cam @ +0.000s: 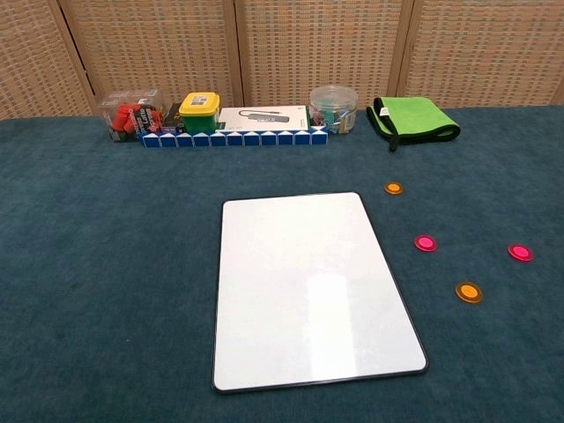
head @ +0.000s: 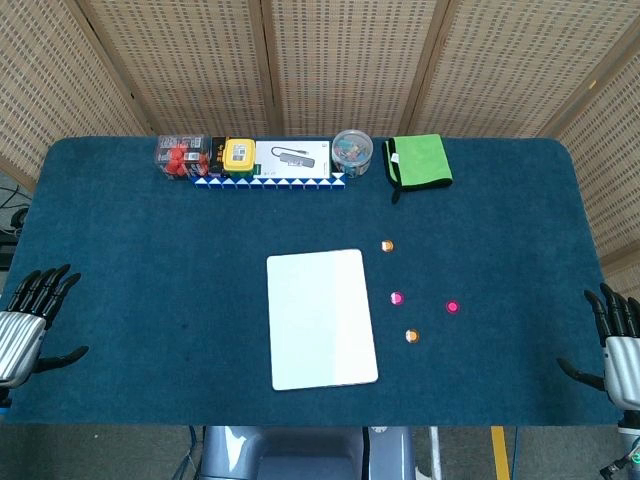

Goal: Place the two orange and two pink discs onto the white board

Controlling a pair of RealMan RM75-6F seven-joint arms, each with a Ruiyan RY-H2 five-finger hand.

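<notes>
The white board (head: 320, 318) (cam: 311, 286) lies flat in the middle of the blue table with nothing on it. To its right sit the discs: an orange disc (head: 388, 246) (cam: 393, 188) farthest back, a pink disc (head: 397, 298) (cam: 426, 243) close to the board, a second pink disc (head: 452, 307) (cam: 520, 253) further right, and a second orange disc (head: 411, 336) (cam: 469, 292) nearest the front. My left hand (head: 30, 320) hovers above the table's left edge, fingers spread, holding nothing. My right hand (head: 618, 345) hovers above the right edge, also spread and empty. Neither hand shows in the chest view.
Along the back edge stand a clear box of red items (head: 182, 155), a yellow-lidded box (head: 239, 155), a flat white package (head: 296, 158), a blue-and-white zigzag strip (head: 270, 181), a round clear jar (head: 352, 152) and a folded green cloth (head: 418, 161).
</notes>
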